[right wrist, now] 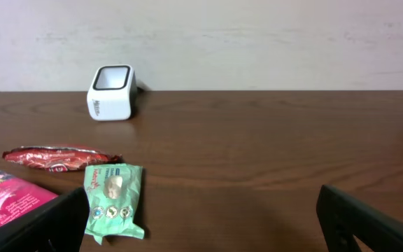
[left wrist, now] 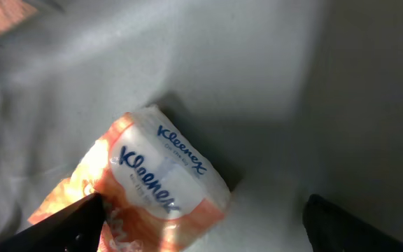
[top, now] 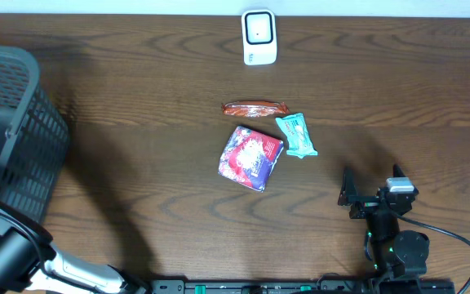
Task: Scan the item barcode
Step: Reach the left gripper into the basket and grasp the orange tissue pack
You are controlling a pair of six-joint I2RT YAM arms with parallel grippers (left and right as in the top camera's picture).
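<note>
Three packs (top: 250, 158) lie on the worktop (top: 137, 98) near the scanner (top: 259, 37). Left hand (left wrist: 203, 203) spread wide, empty, over a Kleenex pack (left wrist: 163, 185), apparently on the basket (top: 15, 122) floor (dim view); right hand (right wrist: 203, 192) open, idle. Step: grasp. Centre over the pack, pinch its long edges, keep flat faces bare for the scanner.

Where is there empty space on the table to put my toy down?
The widest bare wood lies between the black basket and the pink packet. There is more to the right of the scanner and the teal packet, beyond the right gripper. It is crowded in the middle, where the snack bar, teal packet and pink packet lie close together.
</note>
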